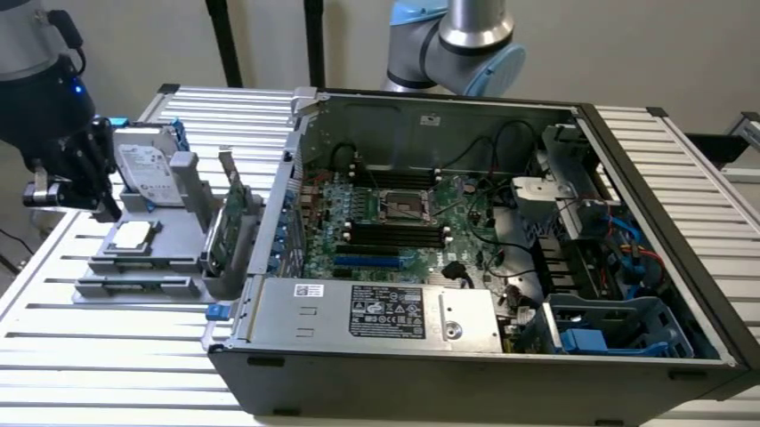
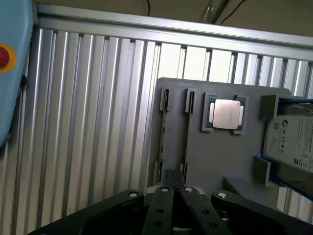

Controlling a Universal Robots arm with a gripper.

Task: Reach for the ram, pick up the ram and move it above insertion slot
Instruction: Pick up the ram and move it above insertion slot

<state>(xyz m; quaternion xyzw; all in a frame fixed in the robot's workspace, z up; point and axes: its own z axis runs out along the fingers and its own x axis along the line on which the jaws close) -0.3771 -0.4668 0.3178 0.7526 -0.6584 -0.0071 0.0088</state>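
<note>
Wrist view: claw (image 2: 173, 180) pinched fully closed, nothing between its fingers. Ram (image 2: 188, 137) stands on edge in a slim slot of the grey holder tray (image 2: 215, 161) (it reads as a thin dark line), just beside the CPU (image 2: 226, 113) and apart from the claw. Exterior view: claw hangs over the tray's far end by the hard drive (image 1: 149, 169). The ram slots lie below it toward the near end, long axis running from the exterior view's left to right.
</note>
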